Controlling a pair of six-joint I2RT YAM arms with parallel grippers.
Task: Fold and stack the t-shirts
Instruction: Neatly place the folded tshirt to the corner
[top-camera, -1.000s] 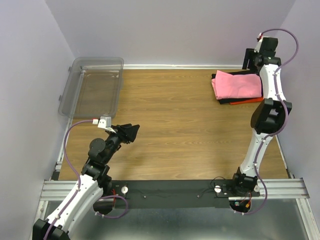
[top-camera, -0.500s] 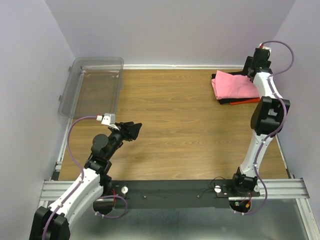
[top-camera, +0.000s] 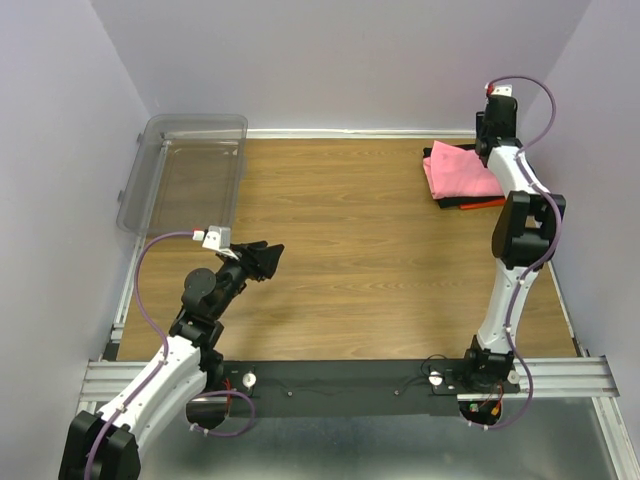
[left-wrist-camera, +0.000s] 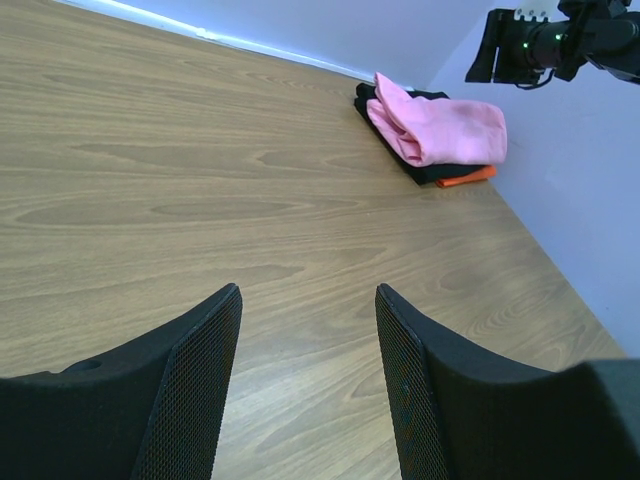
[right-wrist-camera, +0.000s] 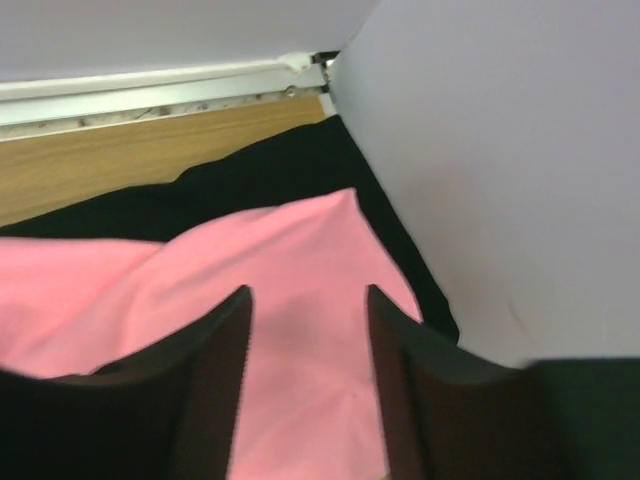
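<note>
The t-shirts lie folded in a stack at the table's far right: pink (top-camera: 458, 172) on top, black (top-camera: 446, 200) under it, and an orange edge (top-camera: 482, 204) showing at the front. From the left wrist I see the same pile of pink (left-wrist-camera: 436, 128), black (left-wrist-camera: 424, 172) and orange (left-wrist-camera: 466, 180). My right gripper (top-camera: 486, 143) hangs open just over the pink shirt's back right corner. Pink cloth (right-wrist-camera: 290, 300) shows between its fingers (right-wrist-camera: 308, 292); whether they touch it I cannot tell. My left gripper (top-camera: 262, 258) is open and empty over bare wood (left-wrist-camera: 308, 290), near the left front.
A clear plastic bin (top-camera: 190, 178) stands at the far left. The right wall (right-wrist-camera: 500, 150) runs close beside the stack, and the back wall's baseboard (right-wrist-camera: 150, 85) lies just behind it. Wooden tabletop (top-camera: 340, 240) stretches between the two arms.
The right arm turned its gripper and lowered it slightly, over the pink shirt's back corner, and its jaws narrowed slightly. The left arm shifted slightly at first, then held still.
</note>
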